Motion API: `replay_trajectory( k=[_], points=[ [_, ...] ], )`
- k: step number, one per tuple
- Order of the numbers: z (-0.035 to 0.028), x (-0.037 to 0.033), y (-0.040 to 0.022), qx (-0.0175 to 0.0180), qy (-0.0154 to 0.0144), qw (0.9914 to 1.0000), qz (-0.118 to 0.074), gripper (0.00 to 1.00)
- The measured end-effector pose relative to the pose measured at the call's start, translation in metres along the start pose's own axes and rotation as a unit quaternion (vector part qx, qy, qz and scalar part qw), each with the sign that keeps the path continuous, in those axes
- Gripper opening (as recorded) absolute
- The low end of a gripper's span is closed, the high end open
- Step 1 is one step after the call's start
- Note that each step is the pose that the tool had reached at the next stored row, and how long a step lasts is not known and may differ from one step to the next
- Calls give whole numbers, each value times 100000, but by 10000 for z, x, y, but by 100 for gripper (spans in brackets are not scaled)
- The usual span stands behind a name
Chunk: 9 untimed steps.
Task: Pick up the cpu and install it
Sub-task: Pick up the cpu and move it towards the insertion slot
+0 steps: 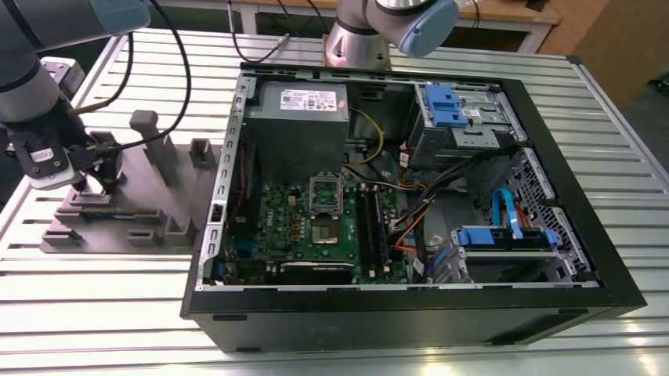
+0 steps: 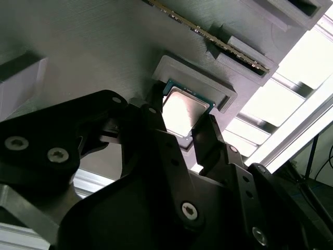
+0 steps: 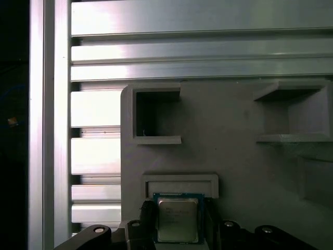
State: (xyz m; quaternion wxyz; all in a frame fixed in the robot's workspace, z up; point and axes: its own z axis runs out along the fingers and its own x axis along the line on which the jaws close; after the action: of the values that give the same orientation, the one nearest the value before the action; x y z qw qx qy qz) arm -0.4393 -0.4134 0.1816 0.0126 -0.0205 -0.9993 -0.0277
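Black fingers hide two edges of the square, silver-topped cpu. Jaws clamp it, flat, face up, at the grey plastic fixture's pocket near the slatted bench's edge on the exterior view's left.

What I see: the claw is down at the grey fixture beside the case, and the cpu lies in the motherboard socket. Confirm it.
Wrong place: the cpu lies in the grey fixture, at the claw, as the first wrist view shows. Rest holds.
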Motion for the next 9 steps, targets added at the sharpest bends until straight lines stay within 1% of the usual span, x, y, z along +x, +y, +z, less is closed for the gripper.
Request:
replay_trajectory(
  k=[5, 9],
  points=[
    [-10, 0, 1, -1, -4, 100000, -2, 47],
    [-30, 0, 2, 1, 0, 100000, 0, 47]
  ],
)
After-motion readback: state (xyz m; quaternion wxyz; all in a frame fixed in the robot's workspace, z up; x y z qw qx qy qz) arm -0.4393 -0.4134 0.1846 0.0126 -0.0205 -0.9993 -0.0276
